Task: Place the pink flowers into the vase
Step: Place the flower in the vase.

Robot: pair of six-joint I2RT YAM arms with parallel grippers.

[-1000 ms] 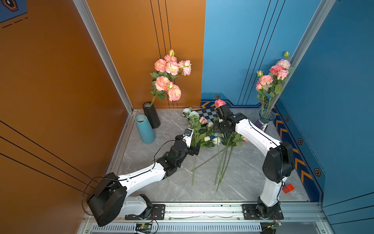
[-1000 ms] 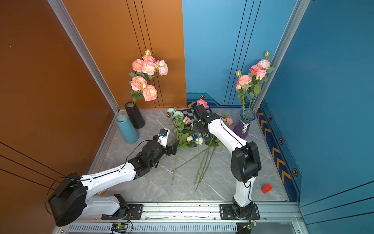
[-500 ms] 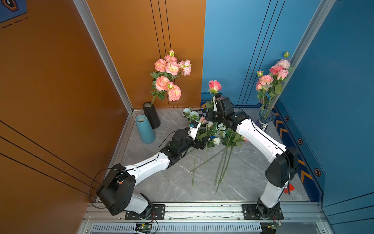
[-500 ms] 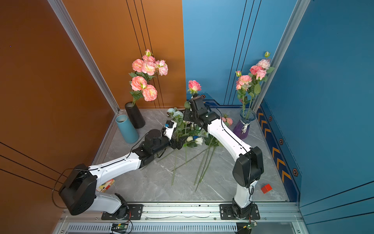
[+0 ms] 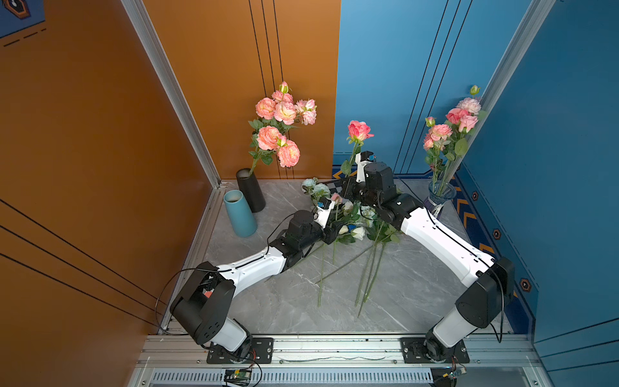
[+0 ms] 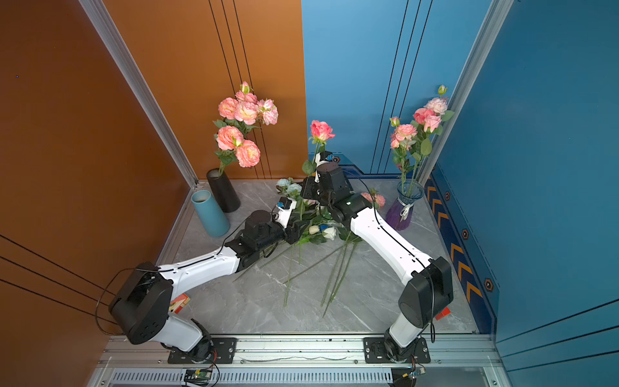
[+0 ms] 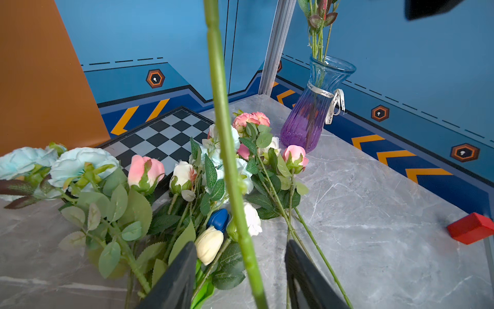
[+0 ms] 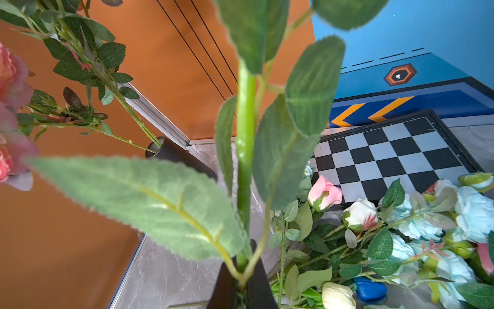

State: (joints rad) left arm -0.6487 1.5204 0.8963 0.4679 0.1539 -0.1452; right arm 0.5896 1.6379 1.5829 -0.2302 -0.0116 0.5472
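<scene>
The right gripper (image 8: pixel 242 263) is clamped on the stem of the pink rose (image 5: pixel 359 130). The left gripper (image 7: pixel 240 243) straddles that stem, jaws apart and not touching. Off-centre closure could deflect it.

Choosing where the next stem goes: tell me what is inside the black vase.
Leafy green stems of pink flowers go into the black vase; their blooms stand above it. Its opaque wall hides the stems' lower ends and the bottom.

Glossy ribbed glass vase (image 7: pixel 307 120)
</scene>
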